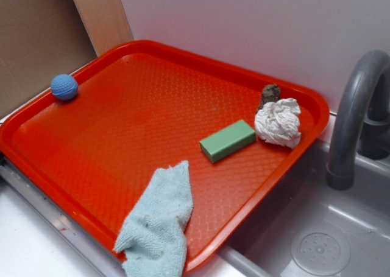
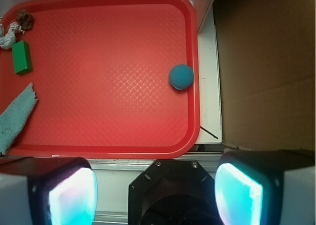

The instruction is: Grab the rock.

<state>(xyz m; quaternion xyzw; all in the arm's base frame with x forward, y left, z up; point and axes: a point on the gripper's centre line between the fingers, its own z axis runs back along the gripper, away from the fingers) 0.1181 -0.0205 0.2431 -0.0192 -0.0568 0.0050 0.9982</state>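
Red tray (image 1: 91, 149) with rock (image 1: 270, 94), white tissue wad (image 1: 279, 122), green block (image 1: 227, 140), blue ball (image 1: 64, 86), pale cloth (image 1: 157, 222).

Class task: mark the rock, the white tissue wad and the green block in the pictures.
rock (image 1: 270, 94): exterior view, on its rough top.
white tissue wad (image 1: 279, 123): exterior view, on its wrinkled middle.
green block (image 1: 227, 140): exterior view, on its top face.

Ahead of your hand lies a red tray (image 2: 123, 151). A blue knitted ball (image 2: 181, 77) sits near its right rim. Far left you will find a green block (image 2: 21, 57), a white tissue wad (image 2: 7, 37) and a pale blue cloth (image 2: 15, 118).
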